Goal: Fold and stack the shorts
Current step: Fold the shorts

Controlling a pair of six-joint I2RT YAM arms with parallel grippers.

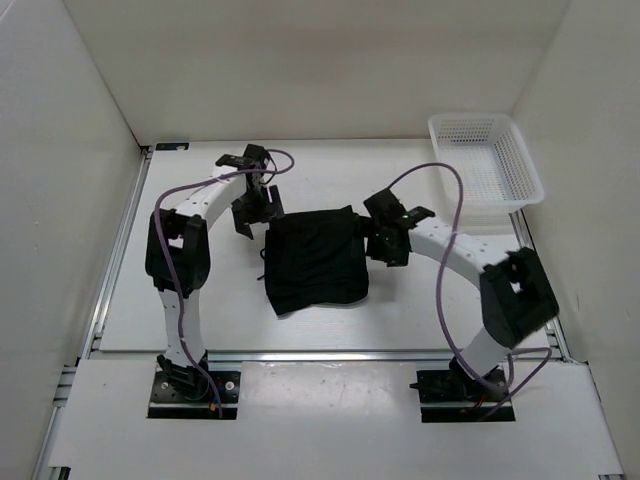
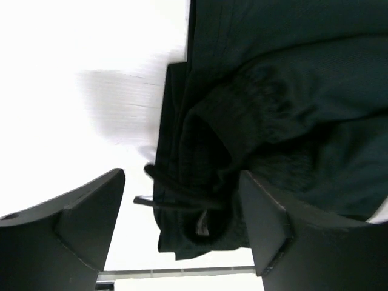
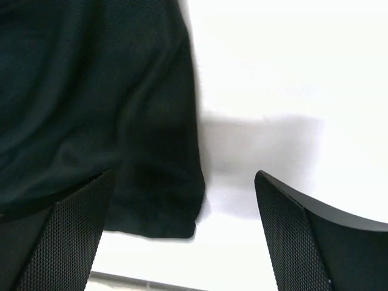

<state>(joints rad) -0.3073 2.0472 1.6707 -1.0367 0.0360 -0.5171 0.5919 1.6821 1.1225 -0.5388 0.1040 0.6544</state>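
Shorts (image 1: 315, 262), black and gathered into a roughly square, layered bundle, lie on the white table (image 1: 200, 300) about midway between the two arms, out beyond their bases. The left claw (image 1: 247, 212) hangs at the bundle's far-left corner and the right claw (image 1: 388, 238) at its right edge, each just beside the fabric. In the left wrist view the left claw (image 2: 182, 182) is spread wide and holds nothing: one finger (image 2: 91, 224) stands over bare table, the other (image 2: 270, 224) over the cloth, and the bundle's edge, with its bunched waistband (image 2: 224, 121) and a thin drawstring (image 2: 176, 195) loop, lies in the gap. Whether the fingers touch the cloth cannot be told. The right wrist view shows the right claw (image 3: 182, 179) spread as well and empty, a corner of the shorts lying between its fingers toward one side and bare table toward the other. Farther back, well apart from the shorts, a white mesh basket (image 1: 487, 160) sits in the far right corner of the table.
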